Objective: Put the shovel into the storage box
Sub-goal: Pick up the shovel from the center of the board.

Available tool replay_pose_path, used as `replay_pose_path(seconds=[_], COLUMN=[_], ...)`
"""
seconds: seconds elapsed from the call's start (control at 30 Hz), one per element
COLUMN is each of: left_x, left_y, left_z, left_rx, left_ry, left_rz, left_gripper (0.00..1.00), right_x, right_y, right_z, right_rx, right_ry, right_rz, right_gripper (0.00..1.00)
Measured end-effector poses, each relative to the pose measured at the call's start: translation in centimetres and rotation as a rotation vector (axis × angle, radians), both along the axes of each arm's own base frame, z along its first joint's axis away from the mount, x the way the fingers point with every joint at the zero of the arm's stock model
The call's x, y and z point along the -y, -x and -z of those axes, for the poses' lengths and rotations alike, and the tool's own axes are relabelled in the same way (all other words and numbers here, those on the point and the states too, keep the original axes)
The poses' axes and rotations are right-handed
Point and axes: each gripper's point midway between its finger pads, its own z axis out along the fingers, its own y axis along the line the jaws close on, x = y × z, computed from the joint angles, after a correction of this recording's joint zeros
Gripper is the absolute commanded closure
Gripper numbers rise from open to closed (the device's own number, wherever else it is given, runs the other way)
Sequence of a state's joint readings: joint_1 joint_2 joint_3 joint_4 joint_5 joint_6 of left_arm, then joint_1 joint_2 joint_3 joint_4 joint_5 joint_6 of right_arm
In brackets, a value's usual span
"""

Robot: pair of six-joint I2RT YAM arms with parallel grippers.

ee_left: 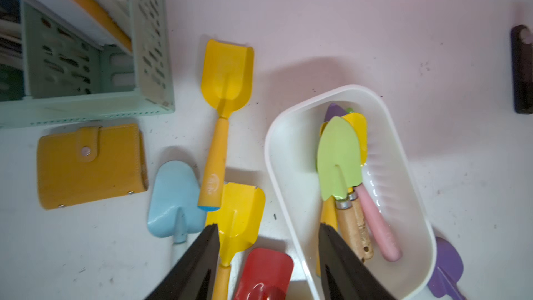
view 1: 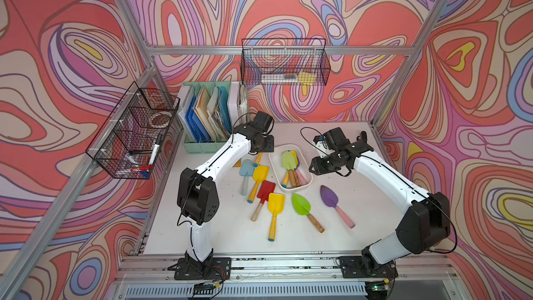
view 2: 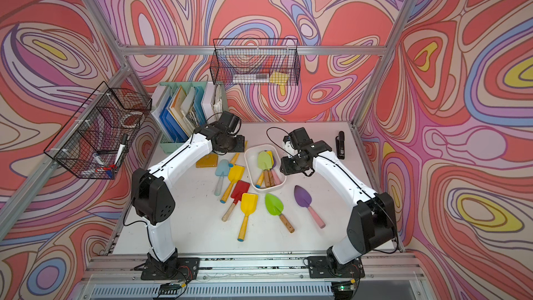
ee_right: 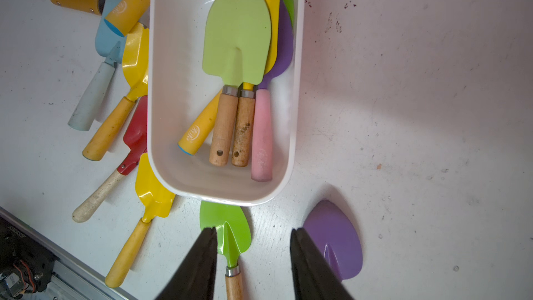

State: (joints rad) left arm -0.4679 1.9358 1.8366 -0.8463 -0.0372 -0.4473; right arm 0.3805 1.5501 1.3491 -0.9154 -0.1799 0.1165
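In both top views the white storage box [view 1: 290, 190] sits mid-table between the two arms, with a pale green shovel [view 1: 287, 160] lying on top of several others inside it, blades toward the back wall. On the table [view 1: 219, 235] toward the left arm's side of the box lie a light blue shovel [view 1: 246, 172], two yellow shovels [view 1: 260, 173] [view 1: 276, 204] and a red shovel [view 1: 265, 190]; in front of the box lie a bright green shovel [view 1: 300, 204] and a purple shovel [view 1: 329, 196] with a pink handle. The mint-green file organizer [view 1: 202, 147] stands at the back left, and black wire baskets [view 1: 284, 62] hang on the frame. A top view also shows a yellow wallet [view 2: 207, 161] under the left arm and a black stapler [view 2: 341, 145] near the back right. In the left wrist view the left gripper [ee_left: 268, 243] has its jaws apart with nothing between them, spanning the box's rim [ee_left: 284, 197]; one finger is over a yellow shovel blade [ee_left: 236, 212], the other over the box. A further yellow shovel [ee_left: 226, 76] lies beside the organizer. In the right wrist view the right gripper [ee_right: 253, 243] hangs with jaws apart and empty, one finger beside the bright green shovel's blade [ee_right: 230, 226], the other over the purple blade [ee_right: 334, 232], just past the box's near end.
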Motion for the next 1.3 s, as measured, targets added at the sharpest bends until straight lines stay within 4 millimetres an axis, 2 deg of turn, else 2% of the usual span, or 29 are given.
replay_pose_path(seconds=[0.13,0.37,0.5,0.7,1.0,1.3], left_x=[-2.5,-3.2,-3.7,-4.2,-2.8,-2.6], left_y=[-0.5,-0.5,-0.6,-1.0,-1.0,-1.4], left_z=[1.7,7.4,9.4,9.7,9.9,12.0], left_rx=[-0.079,-0.226,-0.272,-0.279,-0.296,-0.327], left_ry=[-0.08,-0.214,-0.261,-0.256,-0.18,-0.193], left_rz=[-0.002,0.057,0.074,0.085,0.131,0.145], left_gripper=[0.44,0.47,0.47,0.45,0.44,0.44], right_x=[0.0,-0.1,0.0,0.0,-0.1,-0.1], right_y=[0.0,-0.2,-0.1,-0.1,-0.3,-0.3], right_z=[-0.1,-0.6,-0.6,-0.6,0.1,0.3], right_rx=[-0.001,0.006,0.003,0.001,-0.017,-0.023], right_ry=[0.0,-0.003,-0.003,-0.004,0.003,0.002], right_rz=[0.0,0.001,0.004,0.008,0.009,0.014], right_gripper=[0.58,0.58,0.58,0.58,0.58,0.58])
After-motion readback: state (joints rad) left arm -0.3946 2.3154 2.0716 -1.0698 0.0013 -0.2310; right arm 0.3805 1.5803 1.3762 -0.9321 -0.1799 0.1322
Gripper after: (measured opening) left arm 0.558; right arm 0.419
